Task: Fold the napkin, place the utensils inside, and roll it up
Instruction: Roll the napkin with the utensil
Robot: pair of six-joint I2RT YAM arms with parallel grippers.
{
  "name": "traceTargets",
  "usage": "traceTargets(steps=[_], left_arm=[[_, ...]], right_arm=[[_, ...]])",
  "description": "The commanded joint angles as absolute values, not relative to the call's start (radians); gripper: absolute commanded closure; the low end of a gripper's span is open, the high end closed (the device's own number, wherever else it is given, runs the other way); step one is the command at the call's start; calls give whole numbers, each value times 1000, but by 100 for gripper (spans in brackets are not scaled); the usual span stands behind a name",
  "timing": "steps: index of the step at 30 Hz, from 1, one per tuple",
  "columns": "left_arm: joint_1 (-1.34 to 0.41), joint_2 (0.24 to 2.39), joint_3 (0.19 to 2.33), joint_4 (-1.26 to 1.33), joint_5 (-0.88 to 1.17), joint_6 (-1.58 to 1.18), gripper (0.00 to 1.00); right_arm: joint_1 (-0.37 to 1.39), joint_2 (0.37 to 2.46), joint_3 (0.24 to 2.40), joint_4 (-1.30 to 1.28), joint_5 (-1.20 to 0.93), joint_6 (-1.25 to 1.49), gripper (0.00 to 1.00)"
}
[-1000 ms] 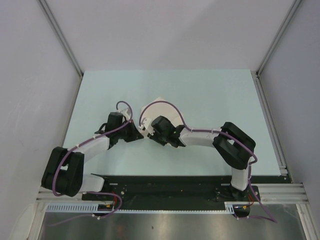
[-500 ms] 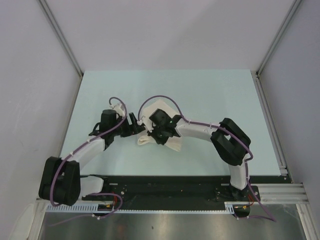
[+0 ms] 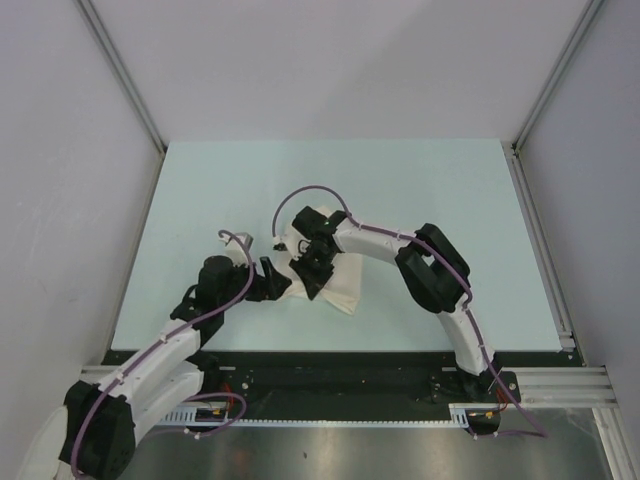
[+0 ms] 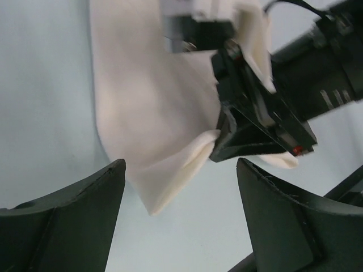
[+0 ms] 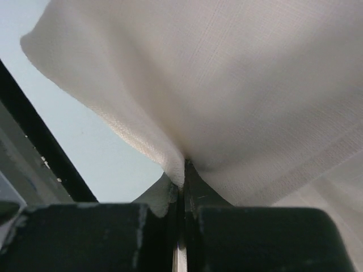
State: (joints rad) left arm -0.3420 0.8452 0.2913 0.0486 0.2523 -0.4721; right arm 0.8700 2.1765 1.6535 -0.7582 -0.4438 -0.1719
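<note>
The white napkin (image 3: pixel 345 290) lies bunched in the middle of the table, a little toward the near side. My right gripper (image 3: pixel 312 282) is shut on one of its folds, and the right wrist view shows the napkin (image 5: pixel 255 85) pinched tight in the right gripper (image 5: pixel 184 170). My left gripper (image 3: pixel 274 281) stands open just left of the cloth. In the left wrist view nothing is in the left gripper (image 4: pixel 181 218); a corner of the napkin (image 4: pixel 153 113) hangs beyond it, with the right gripper (image 4: pixel 227 144) gripping the cloth. The utensils are hidden or out of view.
The pale green table (image 3: pixel 420 190) is walled by grey panels at the back and both sides. Metal rails (image 3: pixel 540 230) run along its right edge. A black base bar (image 3: pixel 340 385) holds the arms at the near edge.
My left gripper opened, let go of the napkin and drew back toward the near left. My right gripper shut on the cloth and reached further left, dragging the napkin toward the near side.
</note>
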Motion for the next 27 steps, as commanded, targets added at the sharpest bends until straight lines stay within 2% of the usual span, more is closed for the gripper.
traceTargets(steps=[1,7,13,18,22,27], left_arm=[[-425,796,295,19,98,-411,16],[-498,844,313,-5,52,-387,18],[-592,903,356,-3,-92,-342,17],[-603,971,390,9,-92,-310,19],[-607,1014,431,-86,-120,-354,25],[-607,1005,430,-100,-8,-435,26]], right_arm=[[836,2232,1730,-862,-618,-155,100],[787,2299,1775,-910,-673,-160,100],[753,2341,1795,-928,-725,-161,100],[742,2381,1822,-956,-738,-163,100],[735,2398,1835,-963,-739,-160,100],[729,2405,1841,-965,-742,-160,100]])
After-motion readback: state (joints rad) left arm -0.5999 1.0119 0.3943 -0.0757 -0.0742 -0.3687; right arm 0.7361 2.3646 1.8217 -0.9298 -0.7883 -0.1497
